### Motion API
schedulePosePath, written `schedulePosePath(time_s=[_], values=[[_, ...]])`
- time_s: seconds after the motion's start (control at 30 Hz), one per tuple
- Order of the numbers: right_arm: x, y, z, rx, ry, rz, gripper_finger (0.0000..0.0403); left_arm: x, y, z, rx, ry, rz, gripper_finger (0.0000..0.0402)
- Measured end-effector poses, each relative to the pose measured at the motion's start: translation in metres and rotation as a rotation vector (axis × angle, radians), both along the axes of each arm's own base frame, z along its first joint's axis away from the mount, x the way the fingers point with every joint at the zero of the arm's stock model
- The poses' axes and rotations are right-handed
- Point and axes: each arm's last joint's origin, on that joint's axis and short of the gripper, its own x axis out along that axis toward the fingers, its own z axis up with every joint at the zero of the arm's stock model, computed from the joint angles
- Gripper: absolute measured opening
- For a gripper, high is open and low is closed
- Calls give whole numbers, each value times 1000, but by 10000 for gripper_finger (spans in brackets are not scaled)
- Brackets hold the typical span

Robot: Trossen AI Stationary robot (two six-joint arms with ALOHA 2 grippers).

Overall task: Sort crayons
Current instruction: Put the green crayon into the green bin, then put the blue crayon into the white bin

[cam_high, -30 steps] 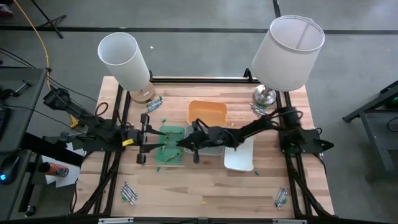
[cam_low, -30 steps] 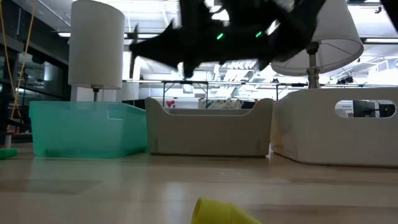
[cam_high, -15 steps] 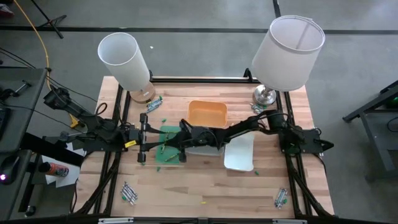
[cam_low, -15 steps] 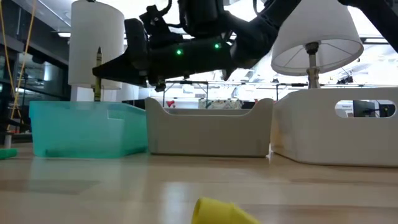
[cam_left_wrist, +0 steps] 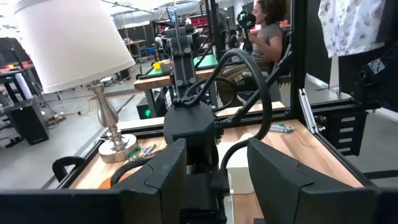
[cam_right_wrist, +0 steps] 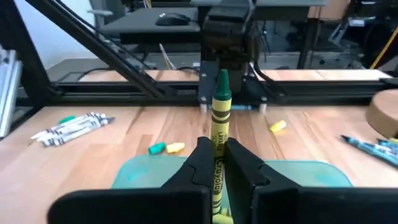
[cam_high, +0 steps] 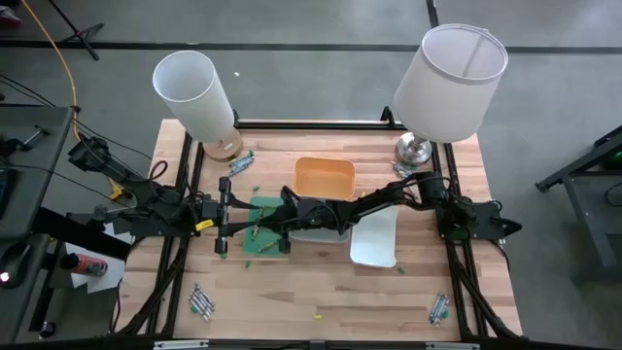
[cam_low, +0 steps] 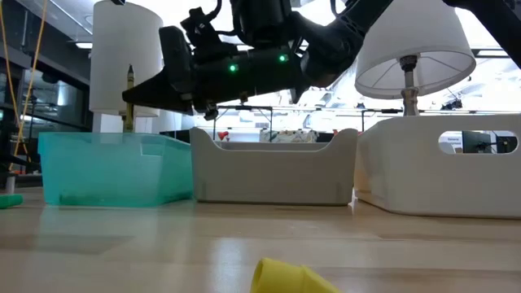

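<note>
Two arms meet over the table (cam_high: 321, 297), which is flanked by two big lamps: one white shade (cam_high: 194, 92) at the far left corner, a wider shade (cam_high: 449, 80) at the far right. Three trays sit mid-table, side by side: a teal tray (cam_low: 114, 167), a grey tray (cam_low: 273, 167) and a white tray (cam_high: 374, 241), with an orange tray (cam_high: 324, 177) just behind them. The right gripper (cam_right_wrist: 216, 163), reaching across from the right, hangs above the teal tray, its fingers pinched tight on a green crayon (cam_right_wrist: 219, 134) held upright. The left gripper (cam_high: 225, 219) waits just beside that tray, jaws standing apart and empty.

Risk, as judged from here: the crayon stands on end above the tray, so on release it may tip or bounce over the low wall onto the wood. The left gripper sits close opposite the right one; a careless swing by either could bring the two together. The right arm passes over the grey tray, well clear of its rim.

Open room lies nearer the front edge, where only a yellow crayon (cam_high: 316, 316) and small crayon bundles (cam_high: 201, 301) rest.
</note>
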Motion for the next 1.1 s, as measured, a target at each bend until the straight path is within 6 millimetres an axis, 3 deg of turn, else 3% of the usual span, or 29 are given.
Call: schedulePosePath(time_s=[0.53, 0.83, 1.1], values=[[-1, 5, 0, -74, 4, -104, 170, 0, 1, -2, 54, 23, 40, 158], [-5, 6, 12, -125, 53, -92, 184, 0, 1, -4, 30, 39, 41, 158], [-26, 6, 50, -224, 126, -84, 184, 1, 0, -9, 17, 73, 44, 158]])
